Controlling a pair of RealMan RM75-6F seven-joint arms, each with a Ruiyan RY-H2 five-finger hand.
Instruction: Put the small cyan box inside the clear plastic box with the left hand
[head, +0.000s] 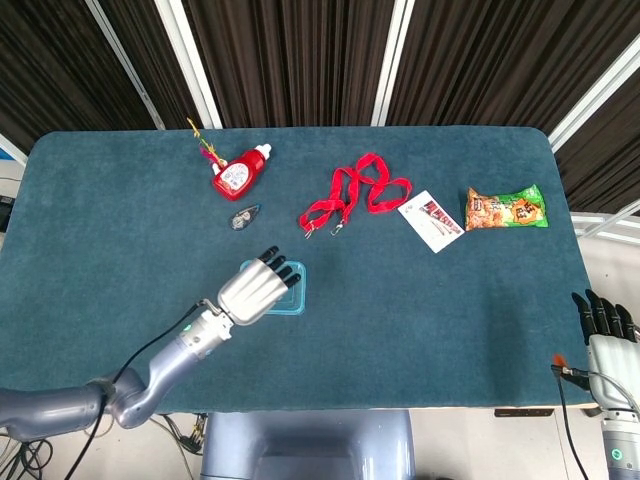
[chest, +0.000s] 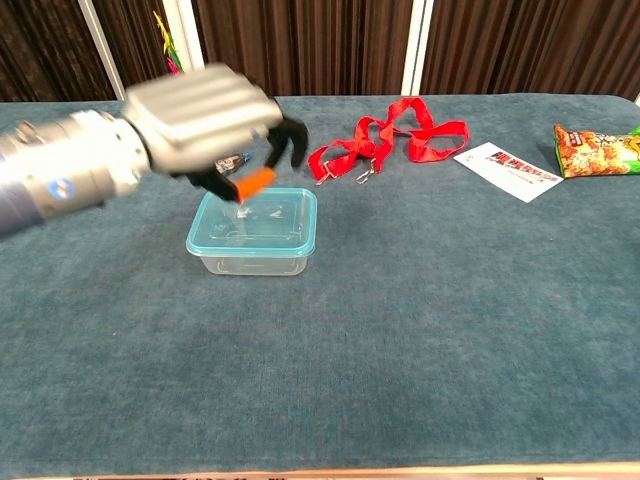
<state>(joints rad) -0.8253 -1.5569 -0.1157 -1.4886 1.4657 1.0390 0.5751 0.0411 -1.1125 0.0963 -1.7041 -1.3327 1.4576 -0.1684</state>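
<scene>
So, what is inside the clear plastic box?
Chest view: only faint glints show through the clear plastic box; nothing separate is distinguishable inside. Head view: the left robot hand covers most of its inside.

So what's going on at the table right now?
The left hand hovers above the clear plastic box, fingers apart and holding nothing. Nothing separate can be seen inside the box, so whether the small cyan box is there is hard to tell. The right hand waits at the table's near right edge. A ketchup bottle, red lanyard and snack bag lie further back.
</scene>
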